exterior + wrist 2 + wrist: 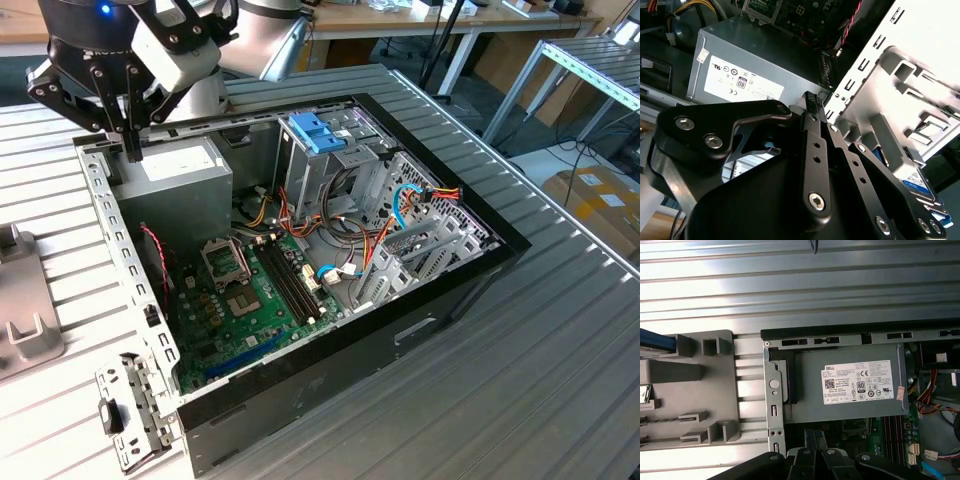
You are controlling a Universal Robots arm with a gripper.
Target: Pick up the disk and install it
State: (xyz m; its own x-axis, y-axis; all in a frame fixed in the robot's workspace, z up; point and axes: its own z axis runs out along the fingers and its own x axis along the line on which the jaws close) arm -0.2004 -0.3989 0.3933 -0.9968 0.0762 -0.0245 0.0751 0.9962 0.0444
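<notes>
The disk [918, 183] lies in a grey holder [900, 95] beside the open computer case; its labelled face and a bit of blue carrier show past my gripper's linkage. In the first wrist view a blue edge of the disk [655, 340] shows at the holder's [690, 372] far side. My gripper [131, 143] hangs over the case's corner above the power supply [186, 170], fingers shut together with nothing between them. In both wrist views the gripper [812, 99] [815, 438] sits above the case wall, apart from the disk.
The open case [470, 265] holds a motherboard [250, 300], cables and a light-blue bracket [316, 131] on the drive cage. The grey holder [22, 335] stands at the exterior view's left on the slatted metal table [520, 390]. A loose metal bracket [130, 410] lies by the case's near corner.
</notes>
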